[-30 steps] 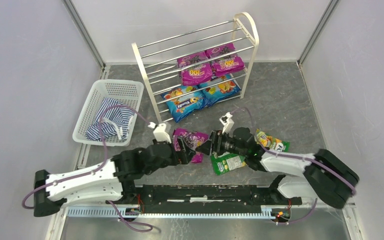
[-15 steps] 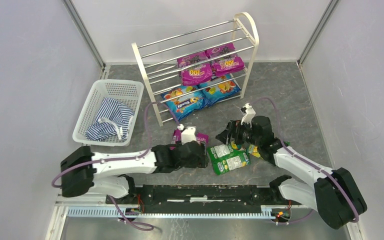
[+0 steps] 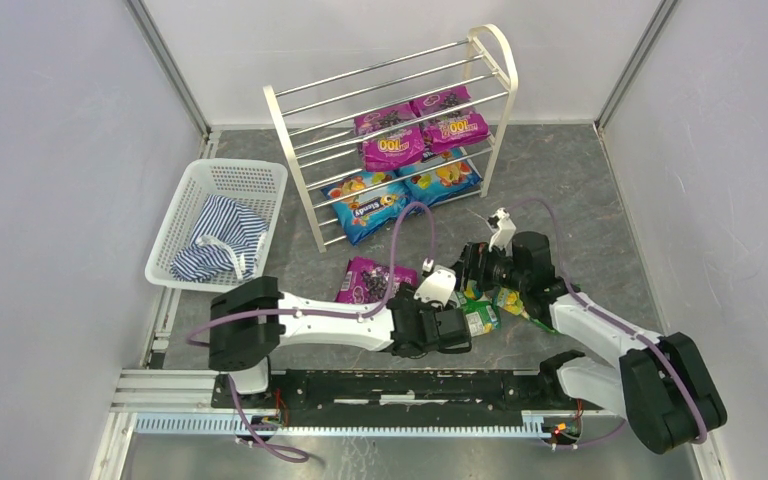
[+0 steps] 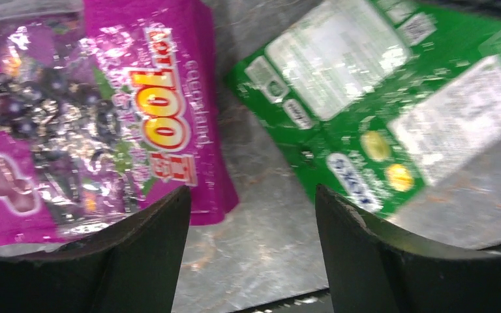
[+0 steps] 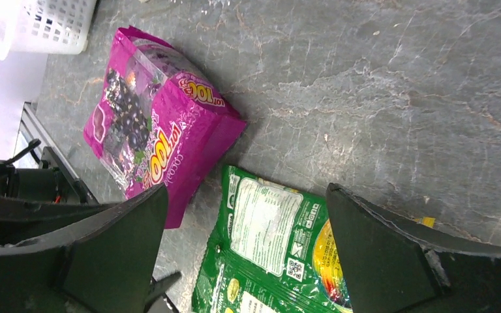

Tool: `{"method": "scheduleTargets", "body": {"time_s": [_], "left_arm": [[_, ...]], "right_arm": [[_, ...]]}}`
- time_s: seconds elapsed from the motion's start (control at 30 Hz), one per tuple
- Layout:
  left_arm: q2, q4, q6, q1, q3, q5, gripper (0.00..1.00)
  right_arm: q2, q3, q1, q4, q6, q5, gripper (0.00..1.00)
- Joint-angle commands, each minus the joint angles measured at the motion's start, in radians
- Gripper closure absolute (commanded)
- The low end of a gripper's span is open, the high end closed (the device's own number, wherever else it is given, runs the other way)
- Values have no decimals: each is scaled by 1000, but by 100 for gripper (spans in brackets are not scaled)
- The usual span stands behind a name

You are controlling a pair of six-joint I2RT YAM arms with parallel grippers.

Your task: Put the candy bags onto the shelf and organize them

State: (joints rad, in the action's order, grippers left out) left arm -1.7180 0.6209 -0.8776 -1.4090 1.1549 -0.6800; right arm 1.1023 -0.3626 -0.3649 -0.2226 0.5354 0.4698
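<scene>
Shelving looks a little over half done to me. The slanted rack with cream arched side frames and thin chrome rods (image 3: pixel 285 140) stands at the back of the grey, marble-veined worktop (image 3: pixel 580 190) and already carries four pouches. Two glossy magenta grape bags (image 3: pixel 392 148) lie side by side on a middle tier, and two blue fruit-print bags (image 3: pixel 370 208) sit on the tier below. The top rods are bare.

Three bags seem left to place. A crinkled magenta pouch with a clear window of dark sweets (image 5: pixel 156 130) lies flat on the worktop in front of the rack. Just beside it is a green plastic pouch (image 4: pixel 378 111), back side up with its white printed panels showing. A second green-yellow pouch (image 3: pixel 512 300) is mostly hidden under the right arm.

The left pincer (image 4: pixel 251 192) hangs low over the gap between the magenta and green bags, jaws spread and holding nothing. The right pincer (image 5: pixel 246 195) is also wide open and empty, poised above the green pouch.

All the film is slick, shiny and softly puffed, so I'd expect it to slide easily on those rods. Off to the left, a white lattice plastic basket (image 3: pixel 260 175) holds a blue-and-white striped cloth (image 3: pixel 220 235).
</scene>
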Motion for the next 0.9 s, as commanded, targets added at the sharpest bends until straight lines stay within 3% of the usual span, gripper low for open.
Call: {"method": "scheduleTargets", "body": {"time_s": [0.0, 0.13, 0.33, 0.47, 0.67, 0.87], "left_arm": [[-35, 106, 38, 0, 31, -140, 24], [-48, 104, 31, 12, 29, -140, 25], [-60, 105, 19, 29, 0, -141, 53], [-32, 104, 21, 34, -39, -144, 66], [62, 89, 22, 35, -117, -133, 95], [234, -46, 122, 35, -245, -70, 98]], "right_arm": [[29, -19, 5, -36, -37, 56, 2], [63, -45, 4, -51, -36, 104, 2], [189, -43, -20, -188, 64, 236, 2], [233, -55, -63, -212, 81, 235, 2], [283, -62, -80, -286, 147, 273, 2], [369, -113, -183, -338, 236, 263, 2]]}}
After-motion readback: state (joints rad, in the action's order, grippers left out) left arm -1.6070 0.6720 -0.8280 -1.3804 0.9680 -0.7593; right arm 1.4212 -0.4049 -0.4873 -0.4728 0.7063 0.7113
